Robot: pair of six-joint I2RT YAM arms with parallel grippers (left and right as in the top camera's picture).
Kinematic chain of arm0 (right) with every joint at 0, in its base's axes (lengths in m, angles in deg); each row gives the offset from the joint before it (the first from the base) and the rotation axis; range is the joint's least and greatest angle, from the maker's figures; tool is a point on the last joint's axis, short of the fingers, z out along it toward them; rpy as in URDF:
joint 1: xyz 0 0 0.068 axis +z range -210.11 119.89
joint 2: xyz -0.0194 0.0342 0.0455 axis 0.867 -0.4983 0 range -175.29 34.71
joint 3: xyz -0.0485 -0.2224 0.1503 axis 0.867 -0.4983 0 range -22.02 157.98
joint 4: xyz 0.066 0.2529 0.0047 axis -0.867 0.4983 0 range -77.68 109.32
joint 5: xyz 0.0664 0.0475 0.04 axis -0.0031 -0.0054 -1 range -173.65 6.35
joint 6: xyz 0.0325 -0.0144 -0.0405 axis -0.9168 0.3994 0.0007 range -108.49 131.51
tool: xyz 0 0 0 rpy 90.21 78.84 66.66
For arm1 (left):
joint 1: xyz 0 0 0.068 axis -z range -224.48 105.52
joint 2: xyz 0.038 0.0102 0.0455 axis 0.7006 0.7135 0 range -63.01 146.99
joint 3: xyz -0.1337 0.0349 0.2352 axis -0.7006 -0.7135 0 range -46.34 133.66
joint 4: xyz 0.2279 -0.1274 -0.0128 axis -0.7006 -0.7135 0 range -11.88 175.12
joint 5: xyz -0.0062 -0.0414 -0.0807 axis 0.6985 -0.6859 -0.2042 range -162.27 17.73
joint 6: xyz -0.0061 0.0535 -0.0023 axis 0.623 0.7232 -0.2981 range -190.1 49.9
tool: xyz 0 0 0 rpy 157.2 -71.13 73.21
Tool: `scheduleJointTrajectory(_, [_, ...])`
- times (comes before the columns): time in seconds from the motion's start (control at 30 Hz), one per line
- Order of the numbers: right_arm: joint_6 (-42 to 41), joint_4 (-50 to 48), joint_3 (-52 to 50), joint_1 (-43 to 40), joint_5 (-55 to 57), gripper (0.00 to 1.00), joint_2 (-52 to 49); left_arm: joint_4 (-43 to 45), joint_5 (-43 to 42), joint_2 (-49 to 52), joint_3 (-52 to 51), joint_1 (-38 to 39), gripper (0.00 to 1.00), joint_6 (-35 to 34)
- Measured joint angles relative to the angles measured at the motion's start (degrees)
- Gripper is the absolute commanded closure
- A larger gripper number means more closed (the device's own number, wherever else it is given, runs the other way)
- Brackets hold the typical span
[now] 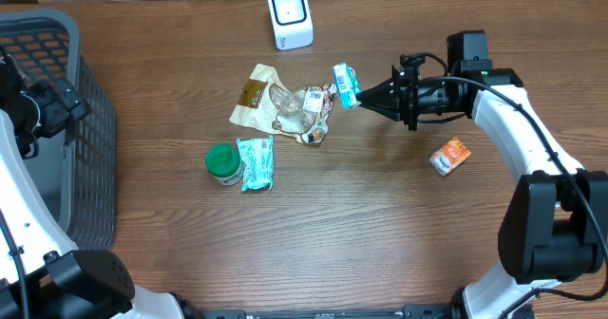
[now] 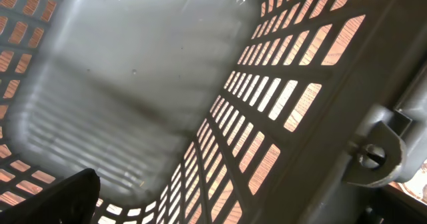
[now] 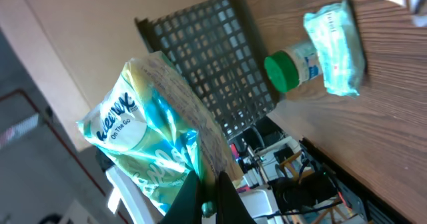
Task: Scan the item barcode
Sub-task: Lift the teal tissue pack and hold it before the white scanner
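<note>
Your right gripper (image 1: 361, 97) pinches the Kleenex tissue pack (image 1: 345, 84) by one edge, off the table, short of the scanner (image 1: 290, 15); faces left bare, likely for reading. Left gripper (image 1: 38, 110) spread wide over the basket (image 1: 95, 167).

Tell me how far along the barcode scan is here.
Done: the Kleenex tissue pack is picked up, pinched in the shut right gripper. In hand: it is held off the table, short of the white scanner. Left: showing its barcode to the scanner; the basket looks empty.
</note>
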Motion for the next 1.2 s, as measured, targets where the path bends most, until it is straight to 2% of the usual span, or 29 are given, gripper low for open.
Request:
scheduleJointTrajectory(0.2, [-1.0,-0.3,0.0,0.0,1.4,0.96,0.0,0.0,0.0,0.0,0.0,0.0,0.0,0.0])
scheduleJointTrajectory(0.37, [8.2,0.6,0.0,0.2,3.7,0.96,0.0,0.0,0.0,0.0,0.0,0.0,0.0,0.0])
scheduleJointTrajectory(0.53, [14.6,6.0,0.0,4.2,19.0,0.96,0.0,0.0,0.0,0.0,0.0,0.0,0.0,0.0])
scheduleJointTrajectory(0.87, [17.2,12.2,1.4,19.1,51.5,0.96,0.0,0.0,0.0,0.0,0.0,0.0,0.0,0.0])
scheduleJointTrajectory(1.07, [16.9,20.1,12.7,23.4,66.9,0.96,0.0,0.0,0.0,0.0,0.0,0.0,0.0,0.0])
scheduleJointTrajectory(1.2, [16.9,19.9,21.6,24.2,76.2,0.96,0.0,0.0,0.0,0.0,0.0,0.0,0.0,0.0])
